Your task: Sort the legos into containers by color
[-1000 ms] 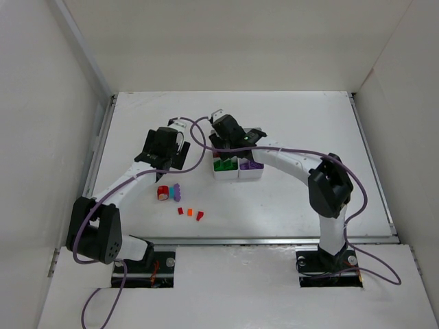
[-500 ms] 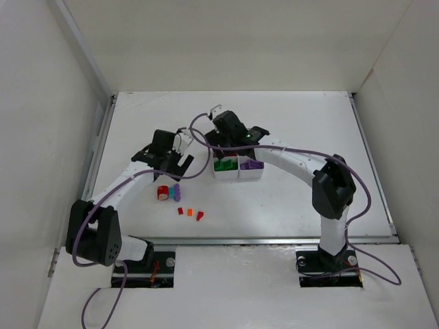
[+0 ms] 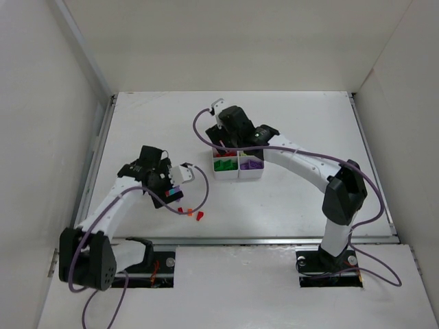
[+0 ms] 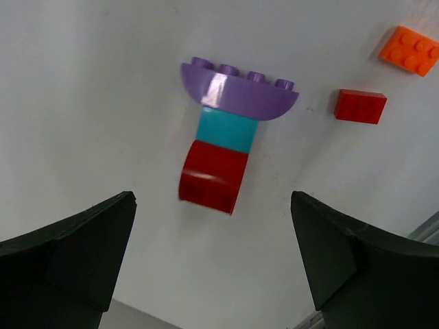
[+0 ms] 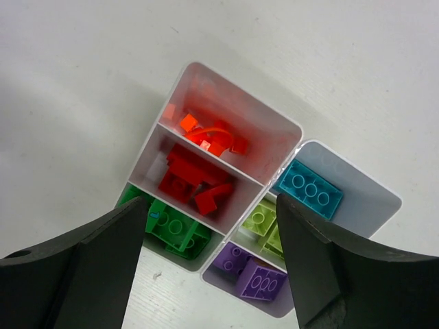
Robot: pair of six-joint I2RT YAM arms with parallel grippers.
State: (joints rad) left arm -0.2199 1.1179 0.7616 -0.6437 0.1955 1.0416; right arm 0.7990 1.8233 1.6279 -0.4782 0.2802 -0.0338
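Left wrist view: left gripper [image 4: 212, 229] gapes empty over stacked bricks [image 4: 236, 103] apart from the tray [image 5: 367, 199]; right gripper [image 5: 212, 219] gapes empty above it.

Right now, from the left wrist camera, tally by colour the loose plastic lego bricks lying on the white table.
Purple: 1, the purple half-round studded brick
Cyan: 1, the cyan square brick
Red: 2, the rounded red brick and the small flat red brick
Orange: 1, the orange studded plate
Total: 5
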